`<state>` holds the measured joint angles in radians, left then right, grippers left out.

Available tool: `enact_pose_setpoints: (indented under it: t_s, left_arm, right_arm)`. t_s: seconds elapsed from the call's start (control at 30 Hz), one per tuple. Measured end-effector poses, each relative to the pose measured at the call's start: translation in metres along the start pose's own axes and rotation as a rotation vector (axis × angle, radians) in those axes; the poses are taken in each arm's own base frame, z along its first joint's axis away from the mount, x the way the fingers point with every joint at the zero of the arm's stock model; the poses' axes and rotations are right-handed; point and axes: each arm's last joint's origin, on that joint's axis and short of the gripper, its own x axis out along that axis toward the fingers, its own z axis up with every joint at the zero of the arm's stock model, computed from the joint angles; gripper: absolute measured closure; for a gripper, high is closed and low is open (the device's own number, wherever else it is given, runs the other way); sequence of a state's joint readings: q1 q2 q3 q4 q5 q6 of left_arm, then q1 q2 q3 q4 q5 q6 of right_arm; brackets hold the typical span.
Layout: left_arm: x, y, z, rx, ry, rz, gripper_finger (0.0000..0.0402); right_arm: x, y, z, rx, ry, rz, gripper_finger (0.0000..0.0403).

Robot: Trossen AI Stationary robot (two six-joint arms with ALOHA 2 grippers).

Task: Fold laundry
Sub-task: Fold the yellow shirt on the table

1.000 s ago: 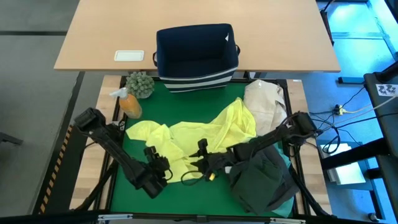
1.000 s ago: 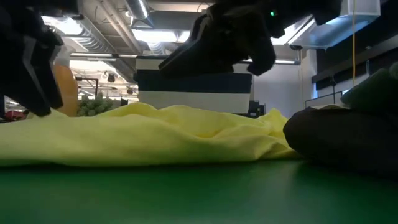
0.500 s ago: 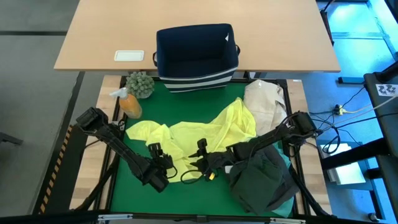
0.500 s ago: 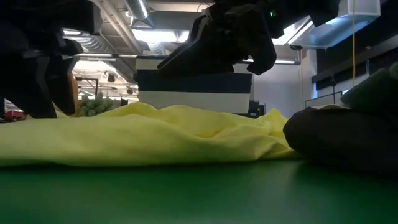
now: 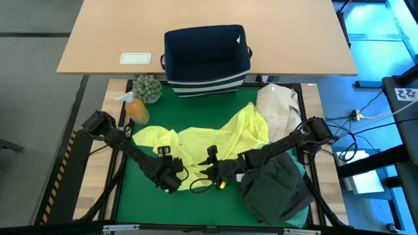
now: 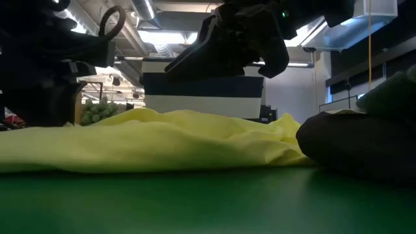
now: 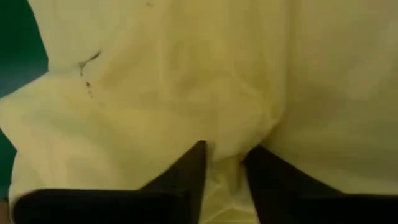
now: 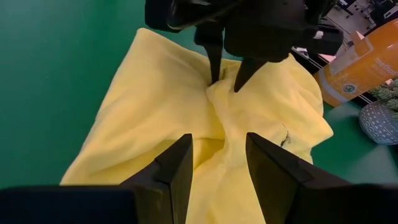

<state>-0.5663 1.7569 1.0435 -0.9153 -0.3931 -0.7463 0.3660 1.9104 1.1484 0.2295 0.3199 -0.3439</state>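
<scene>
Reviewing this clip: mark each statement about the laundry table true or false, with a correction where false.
1. The left hand has its fingers down on the yellow-green shirt, pinching a fold. True.
2. The navy bin sits on the green mat. False: it stands beyond the mat, on the wooden table.
3. The right hand is over the same shirt. True.
4. The dark garment pile lies under the left arm. False: it lies under the right arm.
</scene>
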Motion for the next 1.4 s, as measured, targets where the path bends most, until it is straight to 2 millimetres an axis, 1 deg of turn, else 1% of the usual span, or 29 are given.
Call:
enact_pose_setpoints:
  t_s: [0.1,0.13,0.17,0.27,0.37,0.53,0.63,0.73,0.93,1.1,1.27,1.4]
  left_arm:
    - [-0.003,0.0,0.002,0.017,0.0,-0.017,0.0368]
    - [-0.007,0.001,0.003,0.014,-0.007,-0.025,0.0384]
    - [-0.01,0.001,0.005,0.011,-0.015,-0.032,0.039]
    - [-0.023,0.005,0.009,0.019,-0.05,-0.035,0.0396]
    - [-0.035,0.015,0.01,0.001,-0.106,-0.007,0.0398]
    - [-0.052,0.044,0.011,-0.069,-0.183,0.103,0.0399]
    - [-0.056,0.065,0.013,-0.094,-0.195,0.188,0.04]
    - [-0.052,0.085,0.02,-0.111,-0.171,0.252,0.04]
    - [-0.033,0.127,0.035,-0.085,-0.045,0.307,0.04]
    - [-0.02,0.158,0.043,-0.05,0.03,0.332,0.0376]
    - [-0.011,0.178,0.057,0.008,-0.008,0.326,0.034]
    - [-0.008,0.183,0.067,0.037,-0.07,0.286,0.0309]
  right_arm:
    - [-0.002,-0.001,0.002,0.002,-0.007,-0.003,0.0256]
    - [-0.003,-0.002,0.003,0.001,-0.01,-0.004,0.0256]
    - [-0.003,-0.002,0.003,0.001,-0.014,-0.005,0.0256]
    - [-0.006,-0.004,0.006,-0.003,-0.018,-0.008,0.0256]
    - [-0.009,-0.006,0.009,-0.002,-0.026,-0.011,0.0256]
    - [-0.011,-0.007,0.01,-0.002,-0.029,-0.01,0.0256]
    - [-0.012,-0.007,0.011,0.0,-0.032,-0.011,0.0256]
    - [-0.012,-0.007,0.01,-0.001,-0.028,-0.01,0.0256]
    - [-0.012,-0.007,0.01,0.0,-0.029,-0.01,0.0256]
    - [-0.012,-0.007,0.01,0.0,-0.028,-0.009,0.0256]
    - [-0.012,-0.007,0.01,-0.002,-0.028,-0.01,0.0256]
    - [-0.012,-0.007,0.01,-0.003,-0.028,-0.01,0.0256]
